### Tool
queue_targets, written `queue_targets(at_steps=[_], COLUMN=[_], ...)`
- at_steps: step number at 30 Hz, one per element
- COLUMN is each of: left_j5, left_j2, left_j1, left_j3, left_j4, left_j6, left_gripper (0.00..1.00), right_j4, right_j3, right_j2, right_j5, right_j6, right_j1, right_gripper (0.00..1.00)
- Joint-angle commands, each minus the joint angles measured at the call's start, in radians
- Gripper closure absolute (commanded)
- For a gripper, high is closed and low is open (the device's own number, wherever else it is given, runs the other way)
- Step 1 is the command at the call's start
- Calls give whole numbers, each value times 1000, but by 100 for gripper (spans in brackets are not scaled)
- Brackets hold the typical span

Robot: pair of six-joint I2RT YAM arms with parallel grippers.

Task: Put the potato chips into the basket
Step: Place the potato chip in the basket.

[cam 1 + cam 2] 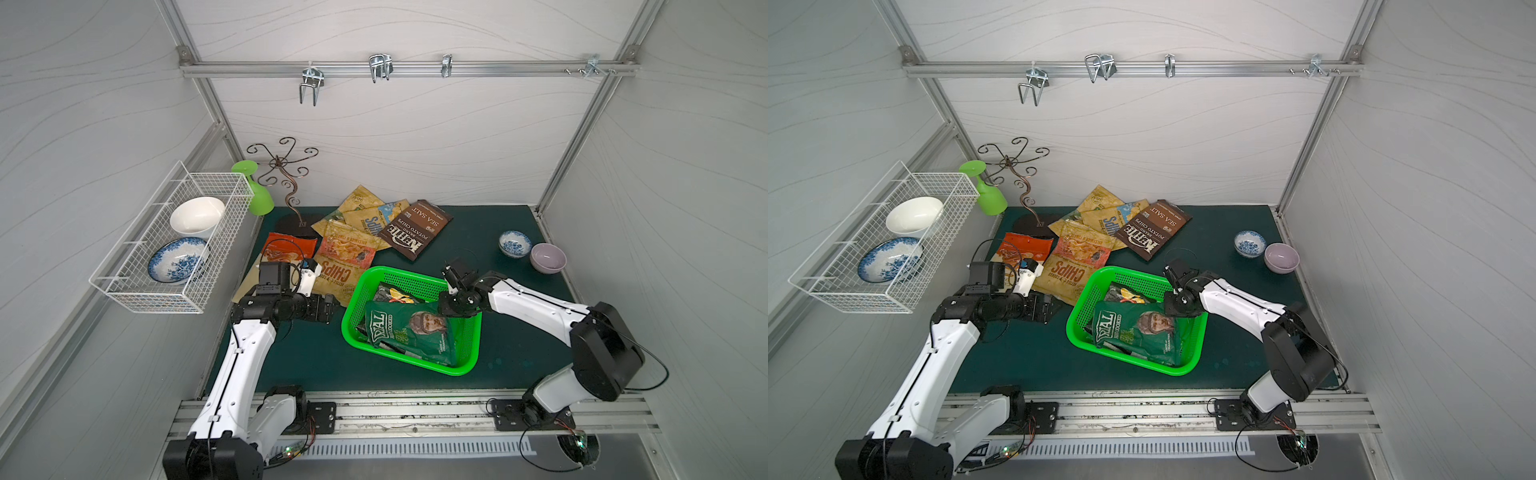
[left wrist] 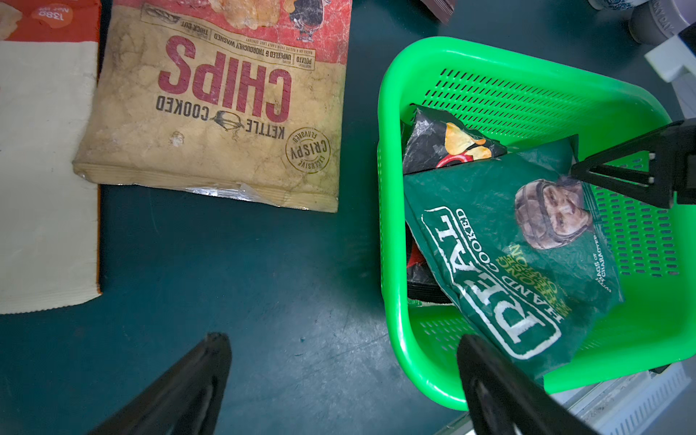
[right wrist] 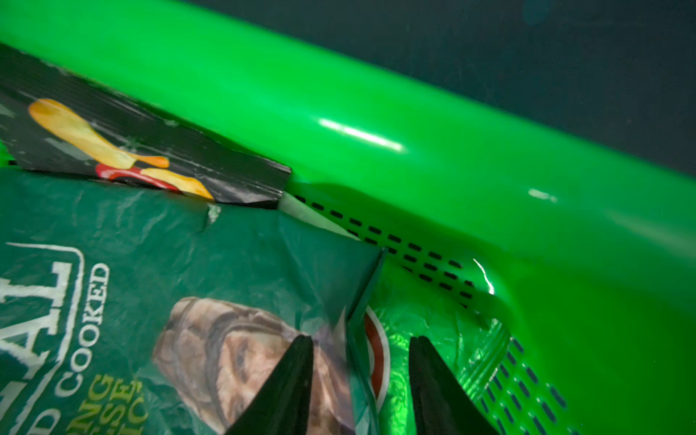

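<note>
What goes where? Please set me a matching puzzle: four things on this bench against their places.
Things:
1 dark green bag
2 Kettle bag
3 white bowl
4 lilac bowl

Places:
A in the rack
B beside the small patterned bowl
C in the basket
D touching a tan bag

Pairs: 1-C, 2-D, 3-A, 4-B.

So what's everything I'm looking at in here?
basket: one, bright green, mid-mat
bags in basket: at least three; dark green atop black and green-white
bags on mat: five or more; tan, orange, brown; behind basket
bowls: four; white, blue-patterned in wire rack; blue-patterned, lilac on mat
goblet: one, green, tilted by rack
stand: one, dark metal, back-left
hooks: several, silver, rail
left fingers: black, open, over mat
right fingers: black, apart, over dark green bag
</note>
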Motion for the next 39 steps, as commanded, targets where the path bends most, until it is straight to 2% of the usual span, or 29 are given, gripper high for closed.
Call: queue_targets(at_steps=[1, 4, 6, 10, 19, 25, 29, 39], left_j5=[14, 14, 14, 13, 13, 11, 11, 13], left_j2=[-7, -6, -3, -2, -2, -5, -2, -3], left_j1=[1, 1, 1, 0, 0, 1, 0, 1], left_j3=[6, 6, 6, 6, 6, 6, 6, 6], left_j4=[24, 24, 24, 24, 24, 24, 23, 23], left_j6=[12, 11, 10, 10, 10, 10, 10, 10], left_gripper=[2, 2, 2, 2, 2, 2, 2, 2], right_j4=[37, 73, 81, 95, 107, 154, 209, 285], right_j3=[13, -10, -16, -40, -114, -203, -261, -275], right_j2=[39, 34, 12, -81, -323, -454, -453, -334], right_j5=[14, 9, 15, 46, 99, 153, 113, 52], right_j6=[-10, 0, 4, 7, 76, 188, 259, 315], right_j1=[-1, -1, -1, 8, 10, 7, 8, 64], right_gripper=[58, 74, 81, 99, 100, 100, 100, 100])
